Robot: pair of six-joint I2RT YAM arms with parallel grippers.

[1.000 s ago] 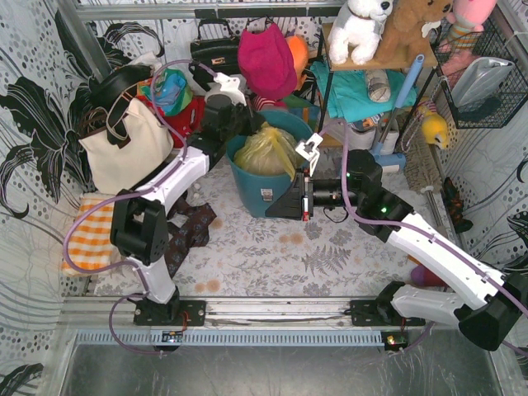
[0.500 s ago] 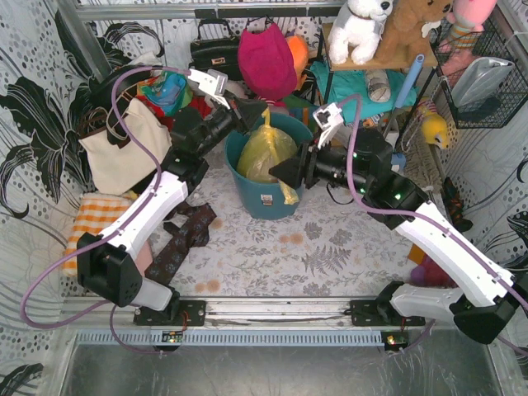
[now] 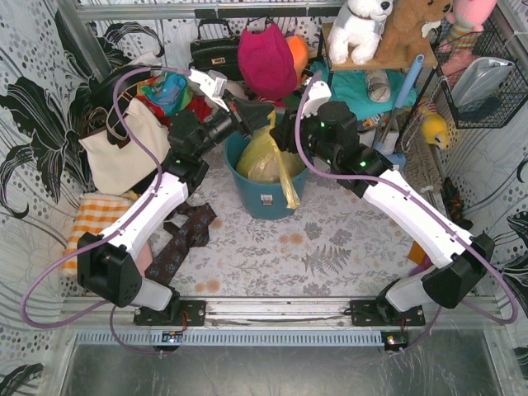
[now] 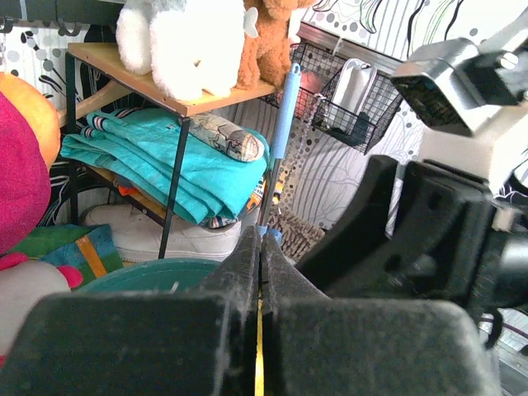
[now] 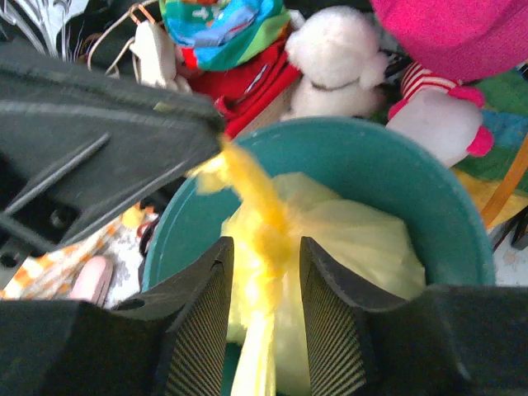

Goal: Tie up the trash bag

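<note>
The yellow trash bag sits inside the teal bucket. Its neck is twisted into a knot, and a loose tail hangs over the bucket's front. My left gripper is above the bucket's back rim, shut on the upper end of the twisted neck; a thin yellow strip shows between its pressed fingers. My right gripper is open just over the bag, one finger on each side of the knot, a small gap on both sides. The left gripper fills that view's upper left.
A cream tote bag stands left of the bucket, with a pink bag and plush toys behind it. A shelf with folded cloth is at the back right. A checked orange cloth and a dark cloth lie on the table.
The left gripper has lifted the bag's neck up and held it there. The right gripper has opened, let go of the tail, and moved up over the bucket beside the knot.
</note>
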